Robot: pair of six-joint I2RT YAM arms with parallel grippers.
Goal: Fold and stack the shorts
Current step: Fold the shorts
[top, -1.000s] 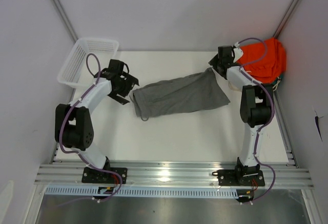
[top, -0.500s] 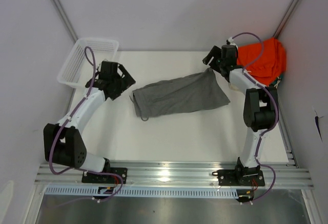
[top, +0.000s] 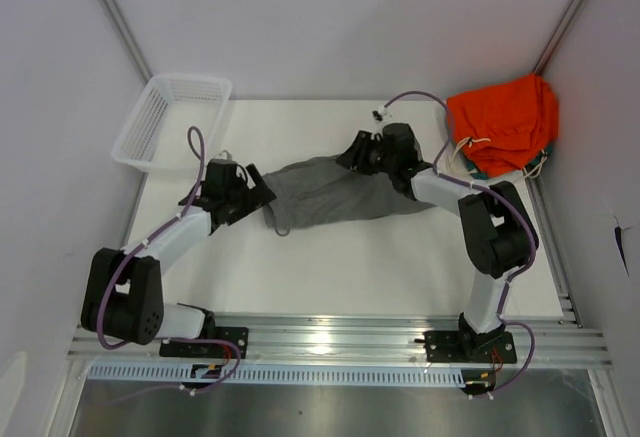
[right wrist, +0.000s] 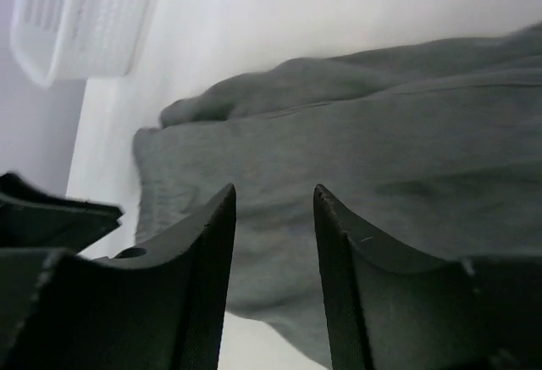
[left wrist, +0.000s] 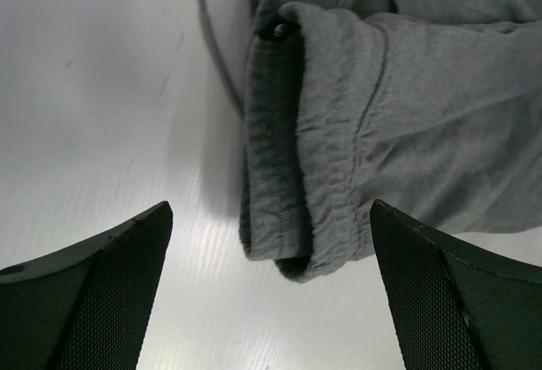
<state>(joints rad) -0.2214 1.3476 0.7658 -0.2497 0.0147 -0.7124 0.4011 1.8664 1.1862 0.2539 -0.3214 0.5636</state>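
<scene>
Fingers: left fingers (left wrist: 102,289) wide open at 9 o'clock of plain mid-grey jersey shorts (top: 335,195); right fingers (right wrist: 196,289) half-parted above, both empty.

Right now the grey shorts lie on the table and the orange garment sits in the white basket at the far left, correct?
No. The orange garment is not in the white basket; it lies bunched at the far right corner, as the top external view shows. The grey shorts do lie on the table.
</scene>
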